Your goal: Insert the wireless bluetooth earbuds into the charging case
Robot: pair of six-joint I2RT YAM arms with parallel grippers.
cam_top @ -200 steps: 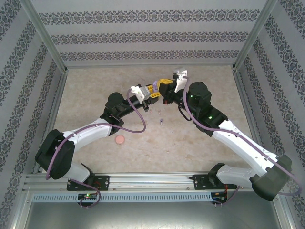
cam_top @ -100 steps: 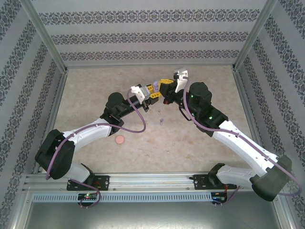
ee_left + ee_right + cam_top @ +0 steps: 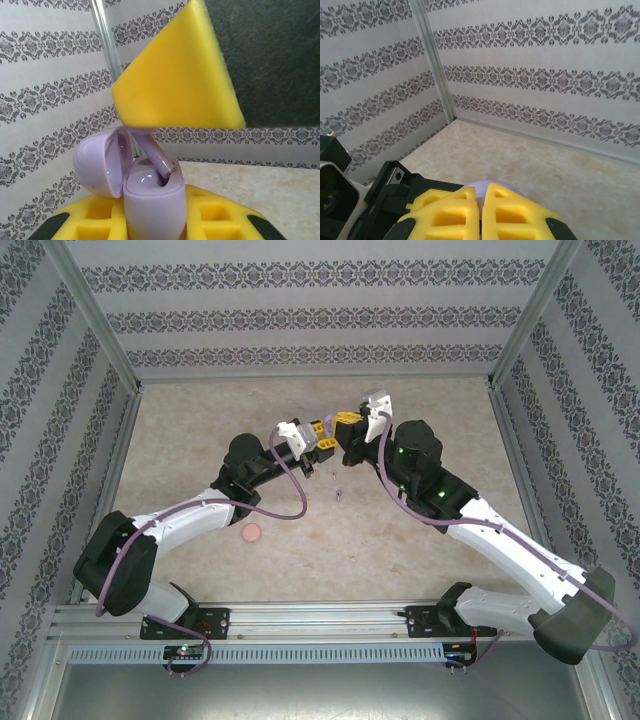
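On my overhead feed a pink disc [image 3: 251, 533] lies on the worktop [image 3: 200, 420] beside the left arm. Right of it and farther back, the left claw [image 3: 322, 432] is clamped around the open purple charging case [image 3: 152, 200], its lid [image 3: 97, 162] swung left. A tiny loose earbud [image 3: 340, 494] lies nearer me. The right claw [image 3: 348, 423], pinched almost closed, holds a purple earbud [image 3: 156, 159] with its lower tip at the case's opening.

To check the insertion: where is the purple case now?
In the left wrist view, the purple case stands open at bottom centre, held in the left gripper.
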